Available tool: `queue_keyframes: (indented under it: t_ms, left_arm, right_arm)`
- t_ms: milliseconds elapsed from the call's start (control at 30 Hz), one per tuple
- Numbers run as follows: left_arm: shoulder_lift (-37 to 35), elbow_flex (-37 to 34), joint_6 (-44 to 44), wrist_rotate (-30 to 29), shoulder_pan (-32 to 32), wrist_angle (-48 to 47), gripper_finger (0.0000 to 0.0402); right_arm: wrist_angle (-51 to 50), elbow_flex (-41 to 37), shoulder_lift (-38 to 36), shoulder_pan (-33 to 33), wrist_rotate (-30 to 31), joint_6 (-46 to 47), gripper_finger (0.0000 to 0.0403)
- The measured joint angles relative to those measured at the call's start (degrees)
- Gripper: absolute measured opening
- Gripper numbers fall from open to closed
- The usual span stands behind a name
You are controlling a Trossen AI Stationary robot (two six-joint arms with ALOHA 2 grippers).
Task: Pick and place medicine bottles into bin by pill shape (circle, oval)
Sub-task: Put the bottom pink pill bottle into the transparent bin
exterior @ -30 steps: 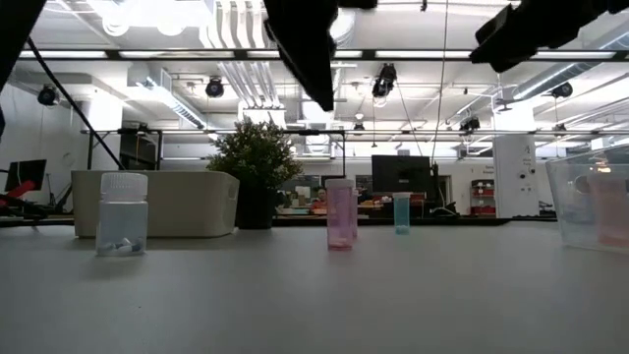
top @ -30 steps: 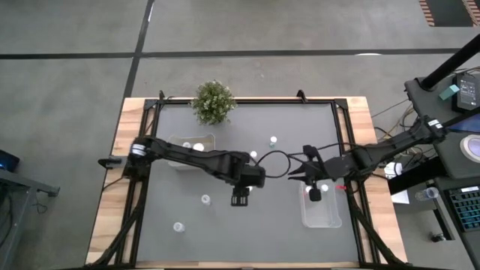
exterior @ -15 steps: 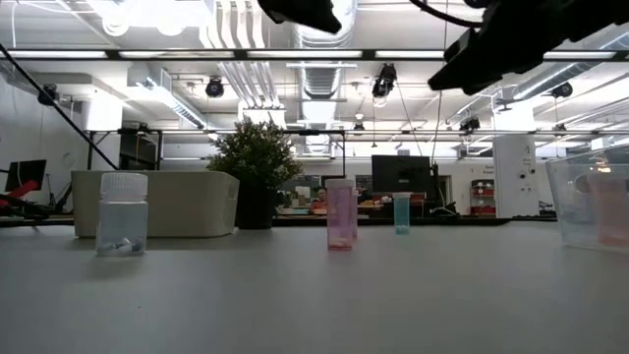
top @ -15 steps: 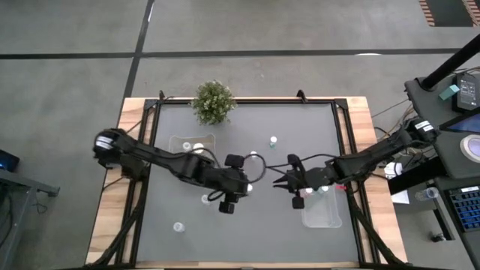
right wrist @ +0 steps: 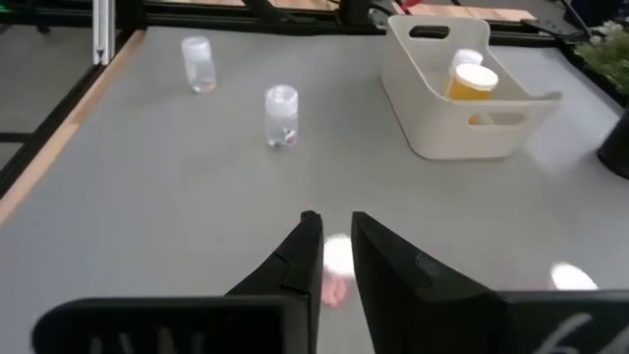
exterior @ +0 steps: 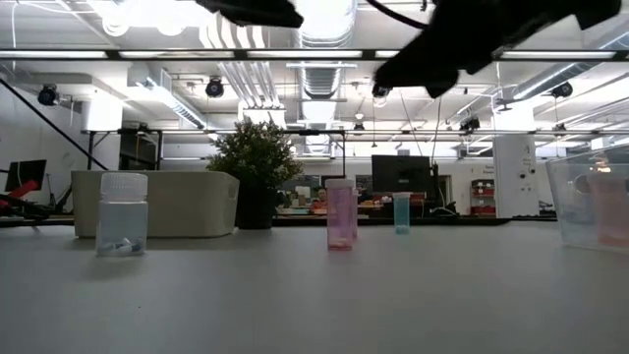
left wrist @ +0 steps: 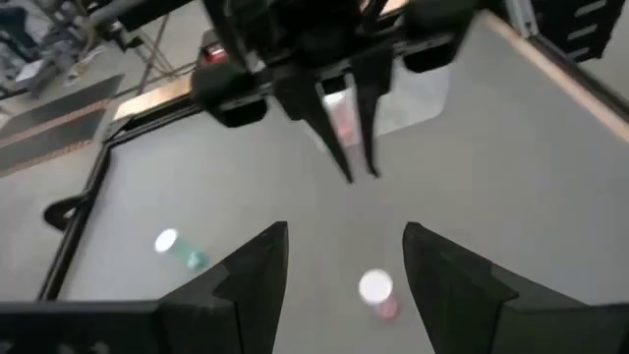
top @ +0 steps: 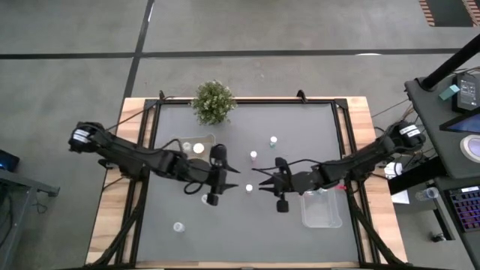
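Right tool (top: 257, 182), fingers nearly closed, empty above pink-marked bottle (top: 249, 188).

A green potted plant (top: 213, 102) stands at the far edge of the grey table (top: 247, 232) — its dark pot shows in the low view. Beyond the table lies a workshop: ceiling lights, ducts — and a dark monitor (exterior: 400, 173).
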Motion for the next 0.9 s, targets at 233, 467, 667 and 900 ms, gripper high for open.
queue_keyframes:
  t_ms: [233,467,667,900]
  left_arm:
    - [-7.9,-6.7,0.5,-4.9,0.0,0.9,0.0183]
    - [-15.1,-11.8,-0.2,-6.6,0.0,5.0,0.0183]
    - [-18.7,-14.2,0.0,-6.6,0.0,6.0,0.0183]
    - [-19.1,-14.1,0.9,-6.5,0.0,6.4,0.0183]
  right_arm:
    - [-6.0,8.7,6.5,-0.9,0.0,-0.2,0.0108]
    - [-21.2,19.9,13.7,-2.4,-0.3,2.9,0.0162]
    - [-36.4,28.6,20.1,-3.4,-2.8,4.4,0.0189]
    - [-41.1,32.0,24.8,-4.9,-4.5,4.2,0.0194]
